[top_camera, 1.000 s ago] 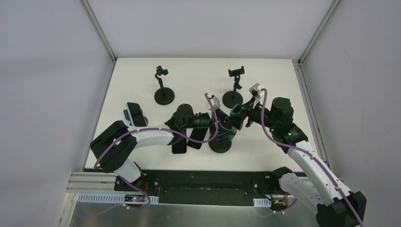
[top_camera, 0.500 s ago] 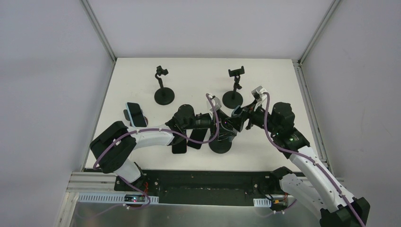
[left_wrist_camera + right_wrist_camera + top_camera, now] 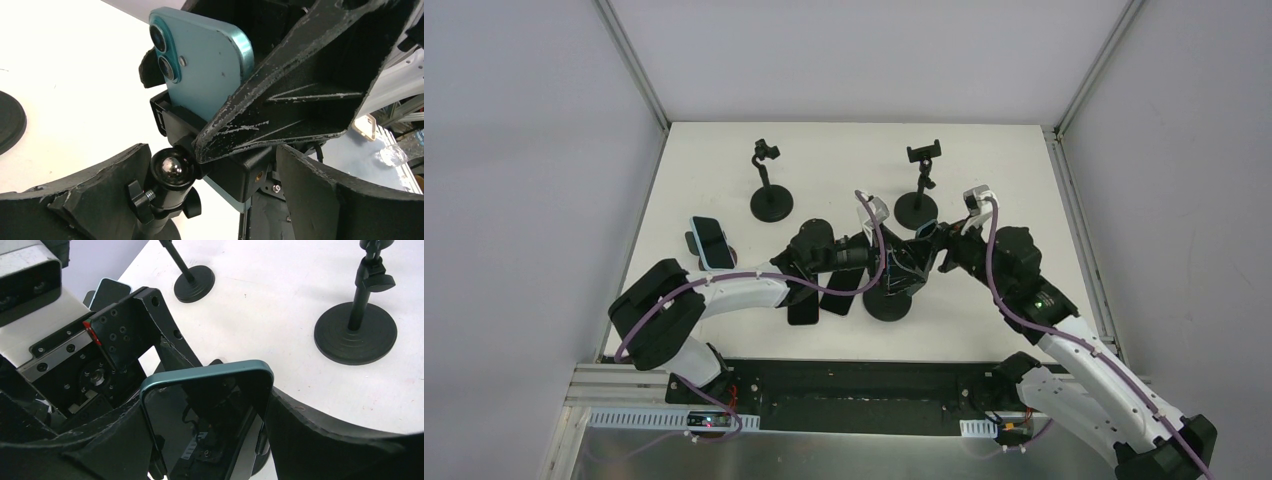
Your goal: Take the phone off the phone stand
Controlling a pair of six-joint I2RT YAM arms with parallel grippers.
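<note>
A teal phone sits in the black clamp of a phone stand with a shiny ball joint. In the top view the stand's round base is mid-table and the phone is above it. My left gripper straddles the stand's head from the left, with its fingers against the knob and clamp. My right gripper is shut on the phone's two long edges, screen facing its camera. Both grippers meet over the stand.
Two empty stands are at the back; they also show in the right wrist view. Another phone on a stand is at the left. Dark phones lie flat under my left arm.
My right arm's elbow has dropped toward the near edge and its wrist has shifted slightly right. The left gripper stays at the stand and the phone stays between the right fingers.
</note>
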